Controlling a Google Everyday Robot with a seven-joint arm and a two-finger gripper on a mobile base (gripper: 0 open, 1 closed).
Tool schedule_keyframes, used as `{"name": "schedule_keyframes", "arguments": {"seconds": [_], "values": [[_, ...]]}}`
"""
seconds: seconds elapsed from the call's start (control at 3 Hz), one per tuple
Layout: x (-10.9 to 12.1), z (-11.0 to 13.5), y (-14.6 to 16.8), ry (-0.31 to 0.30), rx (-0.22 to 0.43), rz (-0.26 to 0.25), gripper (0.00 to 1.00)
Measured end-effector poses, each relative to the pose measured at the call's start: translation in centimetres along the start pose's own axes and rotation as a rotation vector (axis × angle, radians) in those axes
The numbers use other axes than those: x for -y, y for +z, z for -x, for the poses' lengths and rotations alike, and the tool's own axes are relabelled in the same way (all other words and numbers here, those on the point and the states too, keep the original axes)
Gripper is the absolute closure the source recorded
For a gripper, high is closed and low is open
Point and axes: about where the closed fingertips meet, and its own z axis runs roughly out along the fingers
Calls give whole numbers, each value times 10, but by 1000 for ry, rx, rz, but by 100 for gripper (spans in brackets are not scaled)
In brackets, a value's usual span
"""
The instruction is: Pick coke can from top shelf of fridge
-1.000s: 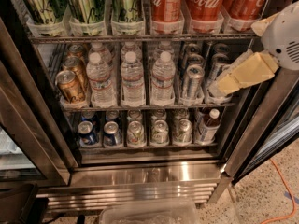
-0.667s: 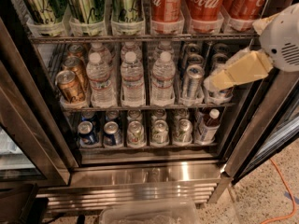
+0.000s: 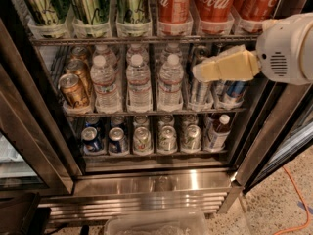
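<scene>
My tool (image 3: pixel 199 72) hangs inside the open fridge (image 3: pixel 151 182), level with the middle rack, in front of the slim cans there and just right of the water bottles (image 3: pixel 139 82). It reads as 1 pale wedge pointing left, so I cannot tell whether it is wide or narrow; nothing shows in it.

The coke can (image 3: pixel 215 1) I would go for is the middle of 3 red cans on the right half of the top shelf (image 3: pixel 98 40), above my tool. It stands upright in a clear tray (image 3: pixel 174 29) at the front of that surface, with the green cans (image 3: pixel 90 4) to its left.

I judge it to be full and so fairly heavy for its size, with thin walls that are stiff under a moderate squeeze but dent under a hard one. Coming from the cold, its skin may be slick. I would take it across the round body, above the tray's lip, since the tray covers its foot and its neighbours stand close on both sides. Its rim is out of sight, so a hold from above seems doubtful.
</scene>
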Motion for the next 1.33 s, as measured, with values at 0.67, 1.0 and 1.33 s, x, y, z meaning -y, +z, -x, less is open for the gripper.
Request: {"name": "schedule_keyframes", "arguments": {"seconds": [0.67, 1.0, 1.33], "values": [[13, 43, 5, 18, 199, -152, 0], [22, 46, 10, 34, 241, -196, 0], [20, 47, 10, 37, 241, -193, 0]]}}
